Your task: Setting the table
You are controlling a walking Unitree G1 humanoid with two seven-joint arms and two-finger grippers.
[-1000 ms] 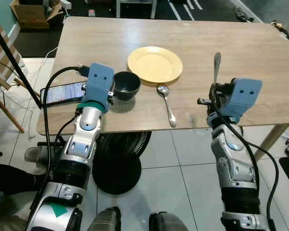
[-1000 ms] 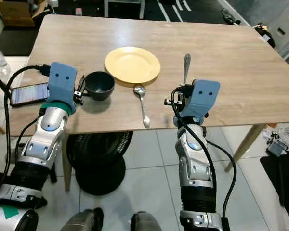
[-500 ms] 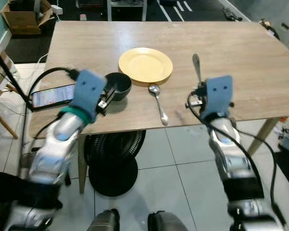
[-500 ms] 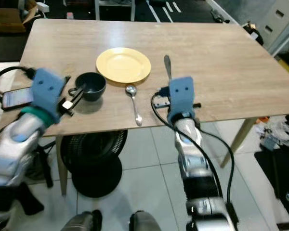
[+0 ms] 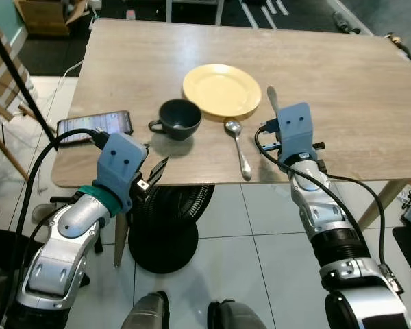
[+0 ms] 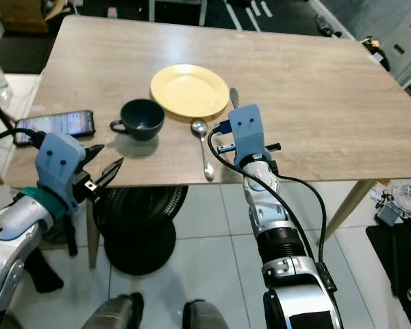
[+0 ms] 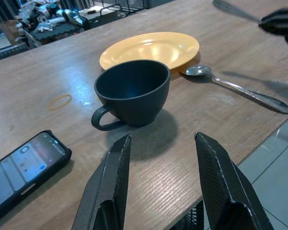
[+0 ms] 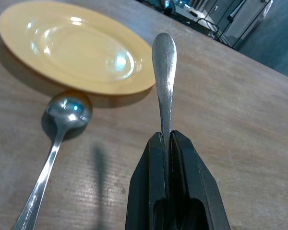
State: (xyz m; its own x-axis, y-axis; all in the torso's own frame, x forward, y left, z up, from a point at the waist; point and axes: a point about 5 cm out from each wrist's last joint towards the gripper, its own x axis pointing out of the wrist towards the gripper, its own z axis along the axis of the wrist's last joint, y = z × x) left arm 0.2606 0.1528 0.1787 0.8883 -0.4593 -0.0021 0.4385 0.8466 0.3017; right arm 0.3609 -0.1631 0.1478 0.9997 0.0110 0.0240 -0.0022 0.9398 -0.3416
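**Cup set down, utensil coming in beside the plate**

The left gripper has let go of the dark cup and pulled back off the table edge toward the robot; a second ago its fingers were at the cup's rim. Now those fingers stand spread with nothing between them, and the cup sits ahead of them on the wooden table, handle turned toward the phone that lies off to the gripper's outer side. Just beyond the cup is the yellow plate, so that item looks placed.

The right gripper has moved inward over the table and is pinched tight on the working end of a metal utensil, its rounded handle tip sticking out ahead of the fingers (which kind of utensil cannot be told, since the grip hides the other end). The tip hangs near the plate's rim, with the spoon lying on the table just to the gripper's inner side.

Judging from this, the cup step is done and laying the held utensil next to the spoon is the step in hand.
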